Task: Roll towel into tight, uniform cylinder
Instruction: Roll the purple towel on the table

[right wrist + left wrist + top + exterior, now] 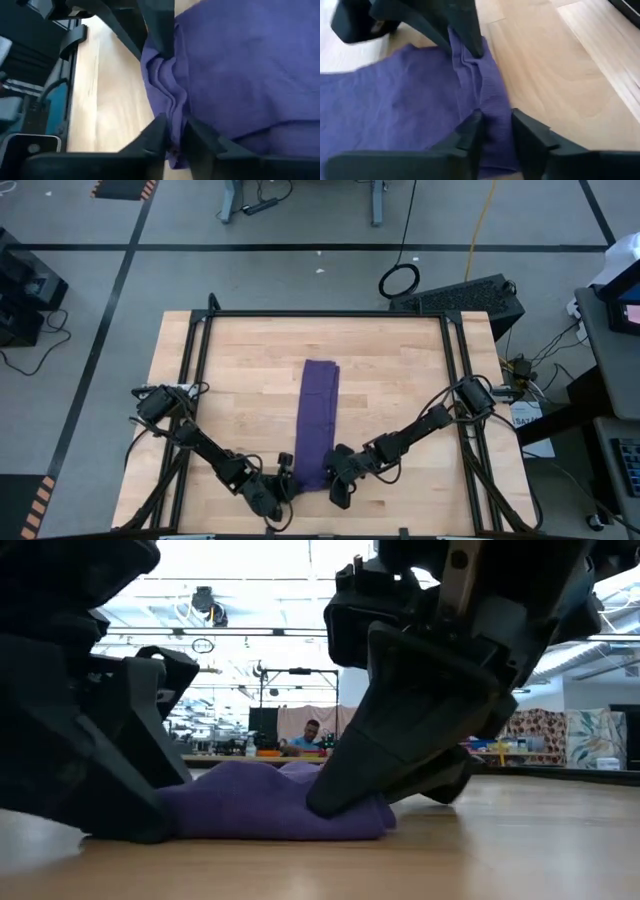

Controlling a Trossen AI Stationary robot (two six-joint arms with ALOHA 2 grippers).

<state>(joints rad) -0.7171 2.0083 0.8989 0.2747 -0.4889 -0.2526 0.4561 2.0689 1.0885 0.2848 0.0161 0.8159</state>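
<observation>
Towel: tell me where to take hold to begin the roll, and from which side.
Grip the towel at its near short end, one corner per end effector, coming in from its long sides as the left end effector and right end effector do; the folded strip runs lengthwise away from them.

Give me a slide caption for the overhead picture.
Both tools, left and right, pinch the near end of a folded purple towel on the table.

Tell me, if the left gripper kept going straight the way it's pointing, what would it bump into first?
Probably the right gripper. The left gripper is pinching the near end of the purple towel, and the other gripper's dark fingers sit directly ahead across the cloth, though depth is hard to judge.
</observation>
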